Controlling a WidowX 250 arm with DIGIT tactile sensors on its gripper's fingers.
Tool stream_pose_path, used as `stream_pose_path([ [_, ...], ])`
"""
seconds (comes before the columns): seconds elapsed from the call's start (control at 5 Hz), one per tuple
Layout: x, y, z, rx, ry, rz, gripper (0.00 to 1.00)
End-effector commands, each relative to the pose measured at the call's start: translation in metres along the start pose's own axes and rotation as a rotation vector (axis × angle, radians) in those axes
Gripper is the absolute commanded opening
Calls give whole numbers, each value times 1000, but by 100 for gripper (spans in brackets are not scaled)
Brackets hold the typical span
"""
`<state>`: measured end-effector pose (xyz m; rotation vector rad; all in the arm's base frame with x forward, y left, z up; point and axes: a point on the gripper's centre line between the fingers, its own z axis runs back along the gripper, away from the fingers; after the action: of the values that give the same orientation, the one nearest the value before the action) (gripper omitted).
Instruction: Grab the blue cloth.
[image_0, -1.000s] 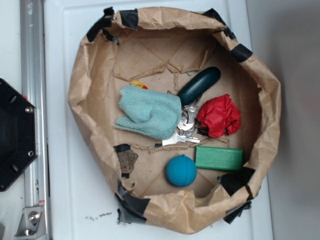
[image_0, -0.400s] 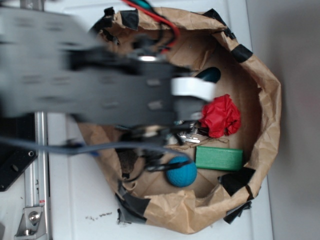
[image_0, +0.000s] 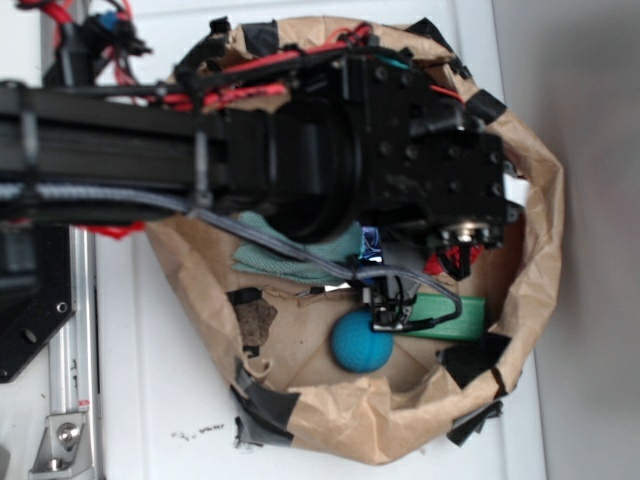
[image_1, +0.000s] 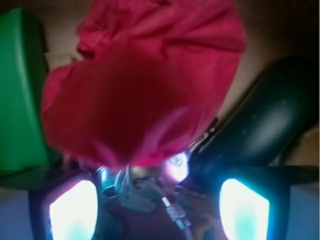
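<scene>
Blue cloth (image_0: 300, 252) — pale teal towel, lying in the left-centre of the brown paper basin (image_0: 535, 250); mostly hidden under the arm, only its lower edge showing. Not gripped.

End effector (image_1: 159, 210) — two glowing fingers (image_1: 74, 210) set apart, nothing between them. In the wrist view it hangs over the metal pieces beside the red fabric wad (image_1: 142, 80), with the green block (image_1: 20, 90) to one side and a dark rounded handle (image_1: 260, 125) to the other. No cloth appears in that view.

Arm (image_0: 200, 160) — stretched horizontally across the basin from the left, wrist housing over the right half, well right of the cloth.

Risk — descending from here would likely close on the metal pieces, or snag the red wad beside them, because the end effector is centred on the metal pieces. The blue ball (image_0: 361, 342) sits near and could be nudged.
</scene>
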<state>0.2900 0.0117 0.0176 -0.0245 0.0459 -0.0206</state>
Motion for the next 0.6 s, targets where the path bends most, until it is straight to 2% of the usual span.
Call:
stream_pose_path([
  [0.0,-32,-27,19,-11,-57,-102,0],
  [0.2,-43,-24,48,-24,-136,-88,0],
  [0.4,-43,-17,78,-33,-216,-61,100],
])
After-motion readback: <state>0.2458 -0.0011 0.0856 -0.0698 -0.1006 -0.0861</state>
